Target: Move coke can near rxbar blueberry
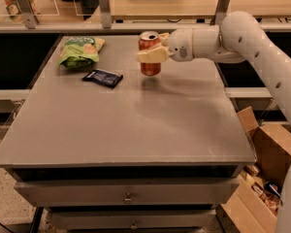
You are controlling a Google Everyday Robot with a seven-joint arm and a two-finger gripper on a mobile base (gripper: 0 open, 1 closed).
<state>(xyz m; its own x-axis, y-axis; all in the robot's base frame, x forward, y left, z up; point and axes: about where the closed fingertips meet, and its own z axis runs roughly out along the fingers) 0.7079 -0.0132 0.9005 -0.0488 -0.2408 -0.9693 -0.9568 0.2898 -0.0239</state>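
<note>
In the one camera view, the claw [154,52] is in the upper middle of the frame, at the end of a thick white arm [242,38] that reaches in from the right. It is pinching the red-orange round metal soda can [150,68] by its sides, with one pale finger across the front. The can is upright. It looks lifted a little off the grey flat bench [136,125], with a dark shadow under it, but I can't be sure it is clear of the top.

The small flat dark blue wrapped bar [103,77] lies to the left of the can and a bit lower in the frame. It is near, not touching.

What could go wrong? The can could slip or tip if the pinch is weak. If the can goes too far left, it could bump the bar and push it away. If it is set down tilted, it may fall and roll.

A crinkly green snack bag [80,51] lies in the upper left, just above the bar. It could get knocked if the claw swings high. Nothing lies between the can and the bar. Brown cardboard boxes [266,154] sit on the floor at lower right, out of the way.
</note>
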